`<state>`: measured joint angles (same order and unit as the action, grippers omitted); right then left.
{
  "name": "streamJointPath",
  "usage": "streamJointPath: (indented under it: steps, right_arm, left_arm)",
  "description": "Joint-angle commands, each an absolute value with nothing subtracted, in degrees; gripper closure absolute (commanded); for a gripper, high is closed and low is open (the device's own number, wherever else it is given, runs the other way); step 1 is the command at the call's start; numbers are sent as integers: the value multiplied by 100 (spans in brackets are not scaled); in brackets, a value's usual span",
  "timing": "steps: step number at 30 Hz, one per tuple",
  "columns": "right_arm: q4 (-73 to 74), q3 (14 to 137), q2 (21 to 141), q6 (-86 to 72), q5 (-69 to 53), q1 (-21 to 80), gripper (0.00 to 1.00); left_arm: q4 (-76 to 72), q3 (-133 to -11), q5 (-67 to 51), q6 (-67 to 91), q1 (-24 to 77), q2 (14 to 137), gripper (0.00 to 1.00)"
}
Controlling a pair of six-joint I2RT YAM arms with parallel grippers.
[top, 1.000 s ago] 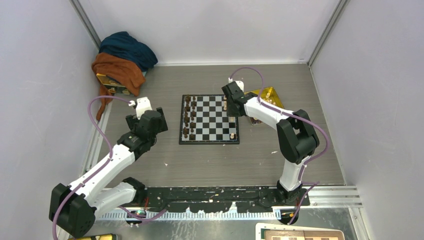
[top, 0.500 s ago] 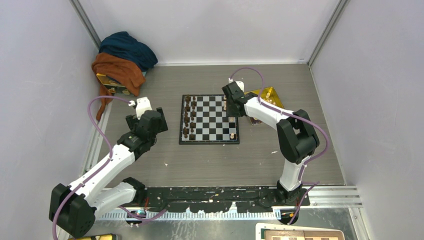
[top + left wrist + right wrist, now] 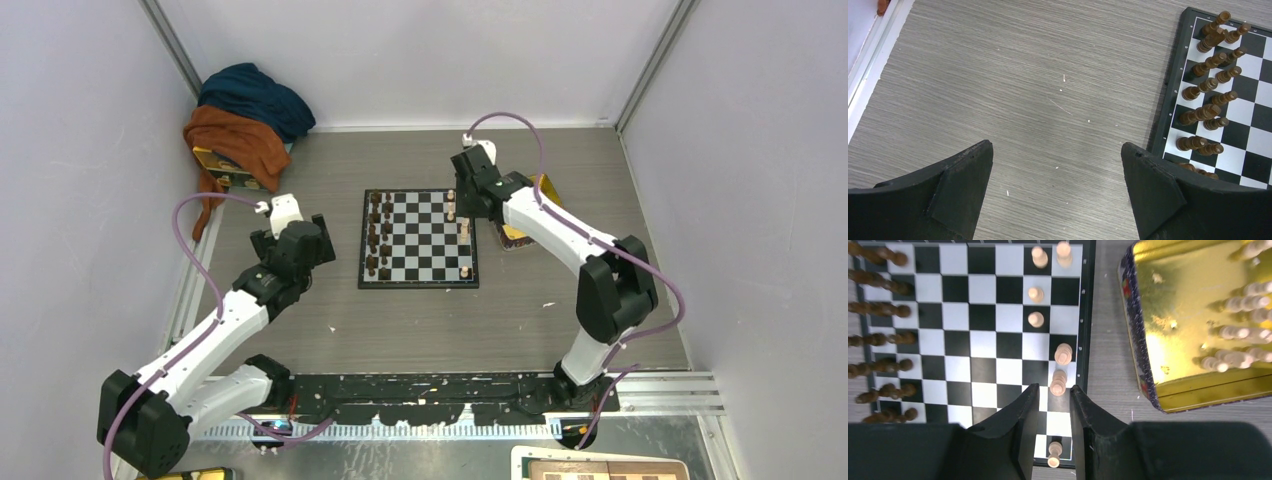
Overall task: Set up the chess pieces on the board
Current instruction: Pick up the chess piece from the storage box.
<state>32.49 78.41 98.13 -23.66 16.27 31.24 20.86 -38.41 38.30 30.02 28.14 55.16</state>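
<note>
The board lies mid-table, with light-tan chess pieces standing in its two right-hand columns. One more light piece stands on a white square just beyond my right gripper's tips. My right gripper hovers above the board's right edge, open, with nothing between its fingers. More light pieces lie in the yellow tray. My left gripper is wide open over bare table left of the board.
Dark brown pieces fill the board's two left columns. The yellow tray sits right of the board, partly under my right arm. Blue and orange cloths are heaped in the far left corner.
My right gripper's jaws have widened and the wrist has risen and drawn back toward the far side, uncovering a light piece standing on the board's right column. The left arm has not moved.
</note>
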Motion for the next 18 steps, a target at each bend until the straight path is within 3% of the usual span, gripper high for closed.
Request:
streamJointPath:
  steps: [1, 18]
  right_arm:
    - [3301, 8186, 9327, -2243, 1917, 2958, 65]
    - [2956, 8193, 10124, -2464, 1974, 1004, 65]
  left_arm:
    - [1917, -3980, 3901, 3125, 2880, 5525, 0]
    - [1899, -4078, 3920, 3059, 2900, 5705, 0]
